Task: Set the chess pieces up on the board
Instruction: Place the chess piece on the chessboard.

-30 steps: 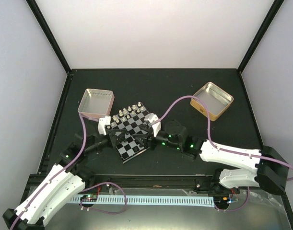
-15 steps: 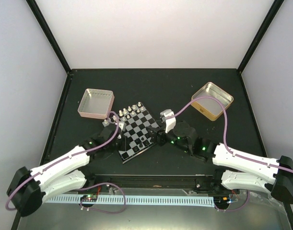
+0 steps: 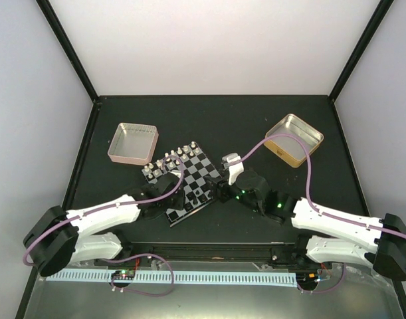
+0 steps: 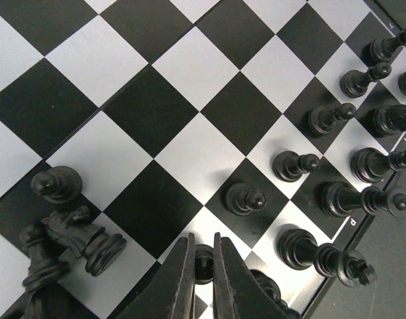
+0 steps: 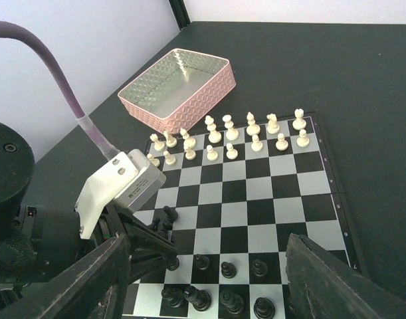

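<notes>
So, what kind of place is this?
Probably a robot test booth in a lab: two robot arms at the edge of a dark table, plain white walls with black corner posts, and a small chessboard with two tins.

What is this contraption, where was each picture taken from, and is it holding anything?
These are two robot arms, a left arm and a right arm, bolted at the near edge of a dark table. One picture looks down from above. The other two come from a camera on each wrist. On the table lie a small board, a pink tin and a gold tin. White pieces stand along the board's far side, black pieces along the near side. The left fingers are closed on a black pawn. The right fingers are spread open, holding nothing.
</notes>
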{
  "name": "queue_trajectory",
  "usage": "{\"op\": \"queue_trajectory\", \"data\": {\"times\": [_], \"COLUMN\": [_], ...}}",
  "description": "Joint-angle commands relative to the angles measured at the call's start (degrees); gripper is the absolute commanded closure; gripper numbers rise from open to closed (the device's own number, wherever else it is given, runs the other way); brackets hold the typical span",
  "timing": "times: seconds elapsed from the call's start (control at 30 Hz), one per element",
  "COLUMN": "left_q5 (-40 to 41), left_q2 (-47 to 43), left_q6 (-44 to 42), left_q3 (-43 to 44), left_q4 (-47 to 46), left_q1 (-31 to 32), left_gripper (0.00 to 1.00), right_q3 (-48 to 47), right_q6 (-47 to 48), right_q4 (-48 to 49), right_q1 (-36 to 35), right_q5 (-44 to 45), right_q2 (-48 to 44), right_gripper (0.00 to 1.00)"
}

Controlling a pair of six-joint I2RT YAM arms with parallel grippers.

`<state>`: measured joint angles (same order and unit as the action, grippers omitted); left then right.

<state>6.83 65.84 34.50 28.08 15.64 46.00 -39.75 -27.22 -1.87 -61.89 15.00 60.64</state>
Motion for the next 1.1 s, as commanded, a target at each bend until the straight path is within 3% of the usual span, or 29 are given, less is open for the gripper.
{"op": "queue_trajectory", "data": {"times": [0.0,0.4,0.8,1.07], "left_q5": [0.71,0.19,-1.42,-1.55], "left_q2": [2.47,3.78,2.66,2.78], "left_q6": [-1.12,-0.93,-1.71,-1.89], "left_q3": [2.77,2.2,2.07,1.96], "left_q4": [-3.8,-4.13,-2.61,-2.1], "left_q1": [0.33,0.32,0.34,0.32], "left_gripper": [0.98,0.91,0.92,0.82], "right_q3": [0.06,-0.32,-0.42,-1.1], "right_q6": [-0.91,-1.27,-1.63,-1.7], "right_q4": [-0.23,-0.75,-0.97,-1.19], "right_q1": [0.28,0.28,0.28,0.29], "right_q5": [1.82,1.45,1.23,0.76], "right_q2": [0.57,1.68,2.34,3.13], "right_gripper": [0.35,0.35,0.35,0.35]}}
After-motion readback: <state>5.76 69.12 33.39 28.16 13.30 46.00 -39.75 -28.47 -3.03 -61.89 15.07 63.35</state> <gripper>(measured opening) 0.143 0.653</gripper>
